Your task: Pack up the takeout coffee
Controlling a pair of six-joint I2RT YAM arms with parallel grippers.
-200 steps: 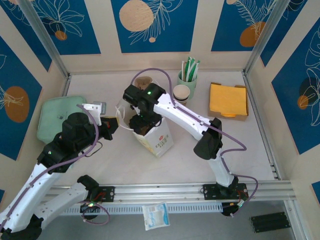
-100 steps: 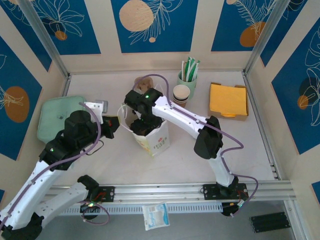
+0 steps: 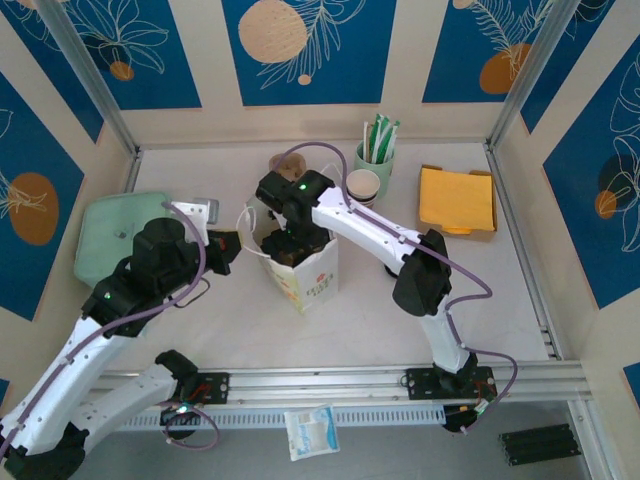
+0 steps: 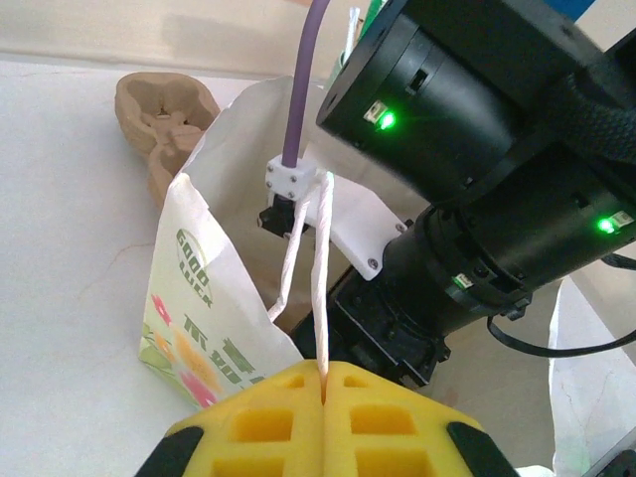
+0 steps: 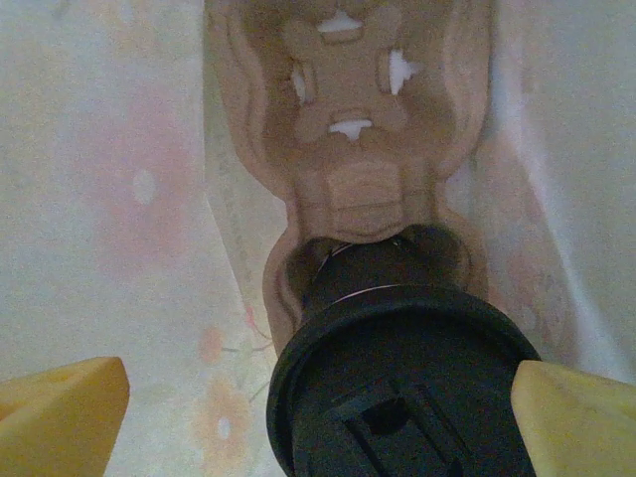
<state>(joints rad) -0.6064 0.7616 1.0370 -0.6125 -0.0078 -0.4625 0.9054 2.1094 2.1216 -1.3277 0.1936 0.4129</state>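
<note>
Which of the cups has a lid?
The takeout coffee, sitting in the carrier inside the bag; the stacked cups beside the green holder are lidless.

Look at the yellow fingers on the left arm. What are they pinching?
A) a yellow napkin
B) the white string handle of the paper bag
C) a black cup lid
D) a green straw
B: the left gripper is shut tight on the white string handle, which runs up from the paper bag.
</note>
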